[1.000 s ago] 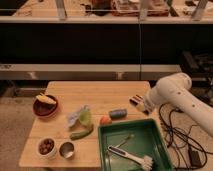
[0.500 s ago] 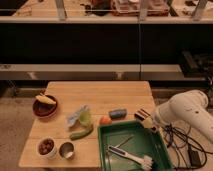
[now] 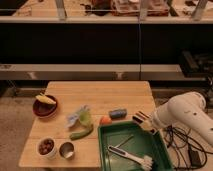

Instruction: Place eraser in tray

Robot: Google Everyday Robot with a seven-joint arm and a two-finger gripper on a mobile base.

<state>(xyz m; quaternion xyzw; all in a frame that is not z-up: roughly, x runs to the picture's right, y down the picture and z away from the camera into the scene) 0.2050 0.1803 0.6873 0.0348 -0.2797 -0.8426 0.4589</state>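
The eraser (image 3: pixel 140 120) sits at the end of the white arm (image 3: pixel 185 115), right where the jaws are, at the right edge of the worktop (image 3: pixel 100 95) and just above the upper right corner of the tray (image 3: pixel 162 150). The gripper (image 3: pixel 145 121) is so closely merged with the small dark striped block that I cannot tell how wide the jaws stand, but they have hold of it.

Judged by its look, the eraser is a light, firm little block, slightly rubbery, so it should resist slipping and needs no force. The best hold would be across its two long sides at mid-length, so it cannot swivel.

The tray lies just below and to the left of the jaws. A white-handled brush (image 3: pixel 131 156) lies across its lower part and a thin dark stick (image 3: pixel 125 141) in the middle; the upper right part of the floor, nearest the jaws, is bare and looks the easiest spot to drop into.

A small blue piece (image 3: pixel 118 113) and an orange ball (image 3: pixel 105 120) lie left of the jaws near the tray's upper rim. Further left are a green heap (image 3: pixel 81 125), a red bowl (image 3: pixel 45 106), a white cup (image 3: pixel 46 146) and a metal cup (image 3: pixel 66 149). Behind the worktop runs a dark shelving wall; cables trail on the floor at right.
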